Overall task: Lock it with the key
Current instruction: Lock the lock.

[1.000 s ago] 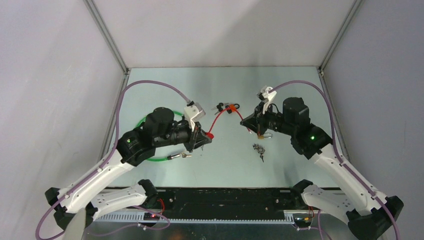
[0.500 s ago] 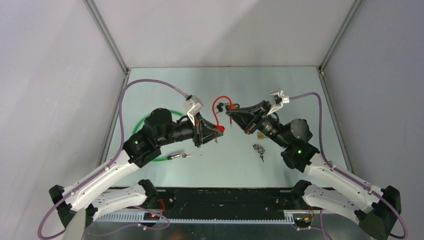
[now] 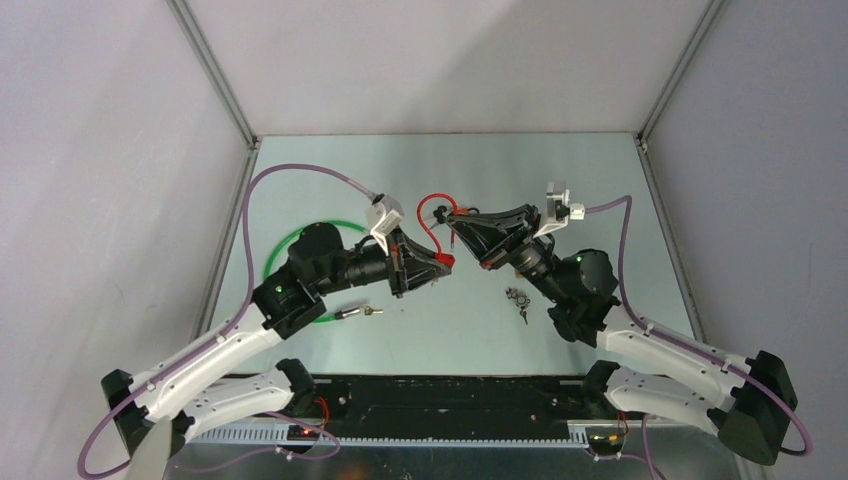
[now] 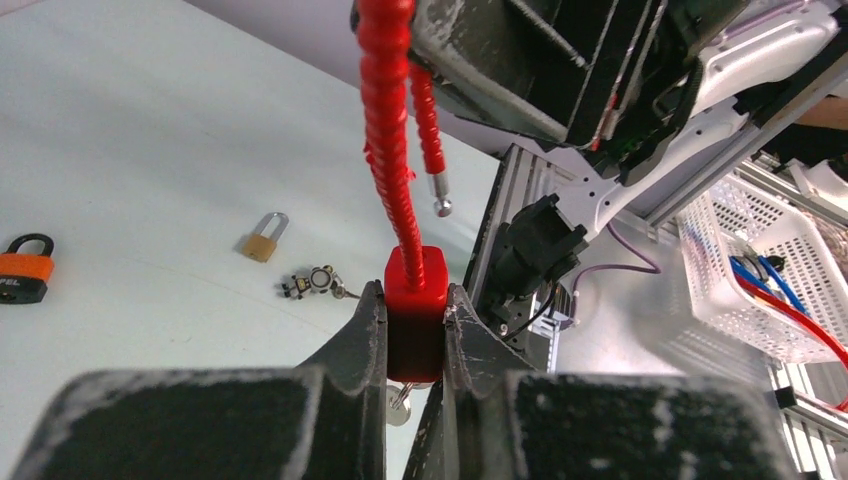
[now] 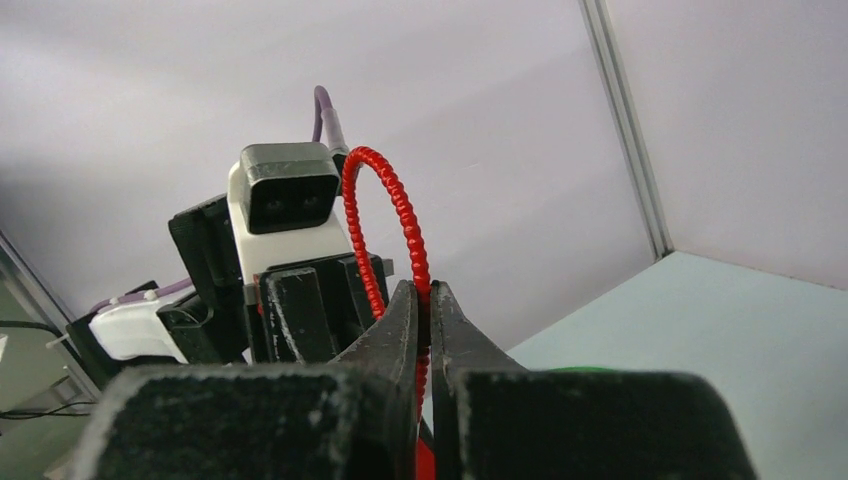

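My left gripper [image 3: 441, 262] is shut on the red lock body [image 4: 417, 278] of a cable lock and holds it above the table. A silver key [image 4: 404, 402] hangs under the body, mostly hidden by the fingers. The red ribbed cable [image 3: 430, 204] arches up from the body. My right gripper [image 3: 452, 223] is shut on that cable [image 5: 385, 195] near its free end, whose metal tip [image 4: 440, 207] hangs loose. In the right wrist view the jaws [image 5: 423, 298] pinch the cable and the left wrist camera [image 5: 290, 200] faces me closely.
A green cable lock [image 3: 282, 247] lies under the left arm, its end [image 3: 356, 313] by a key. A key bunch [image 3: 518, 297] lies on the table. The left wrist view shows a brass padlock [image 4: 262, 240] and an orange padlock [image 4: 22, 272].
Both grippers have risen and come together at mid-table. The right wrist swung up from near the brass padlock to face the left gripper, and the cable now arches upward instead of hanging across.
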You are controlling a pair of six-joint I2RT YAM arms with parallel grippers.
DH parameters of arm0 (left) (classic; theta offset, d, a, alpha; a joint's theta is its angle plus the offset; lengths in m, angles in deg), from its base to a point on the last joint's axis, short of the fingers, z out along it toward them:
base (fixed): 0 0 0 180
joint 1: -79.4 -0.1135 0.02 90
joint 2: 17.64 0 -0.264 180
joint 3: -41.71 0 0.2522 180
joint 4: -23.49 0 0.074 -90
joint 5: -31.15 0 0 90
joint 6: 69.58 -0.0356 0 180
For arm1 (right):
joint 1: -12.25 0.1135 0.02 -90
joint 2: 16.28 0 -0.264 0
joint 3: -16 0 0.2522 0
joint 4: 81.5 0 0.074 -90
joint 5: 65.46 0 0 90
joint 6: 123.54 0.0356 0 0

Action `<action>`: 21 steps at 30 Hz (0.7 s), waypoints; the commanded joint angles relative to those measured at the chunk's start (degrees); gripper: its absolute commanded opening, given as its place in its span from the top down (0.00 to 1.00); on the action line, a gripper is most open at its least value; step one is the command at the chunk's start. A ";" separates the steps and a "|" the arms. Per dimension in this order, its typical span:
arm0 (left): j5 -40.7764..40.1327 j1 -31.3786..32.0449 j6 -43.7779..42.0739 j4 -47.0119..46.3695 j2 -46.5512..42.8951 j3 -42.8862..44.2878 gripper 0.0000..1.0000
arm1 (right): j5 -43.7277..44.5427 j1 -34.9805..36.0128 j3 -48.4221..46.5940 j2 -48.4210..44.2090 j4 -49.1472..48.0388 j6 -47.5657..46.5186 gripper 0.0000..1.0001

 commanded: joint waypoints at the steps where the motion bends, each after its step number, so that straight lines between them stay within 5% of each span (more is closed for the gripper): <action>1: 2.55 0.22 1.50 -7.13 -2.31 -0.82 1.00 | 0.13 1.84 0.84 0.64 -5.39 -3.53 1.00; 21: -0.67 0.20 2.92 -14.67 -4.83 -3.59 1.00 | -1.56 5.44 3.84 -0.50 -1.95 -8.36 1.00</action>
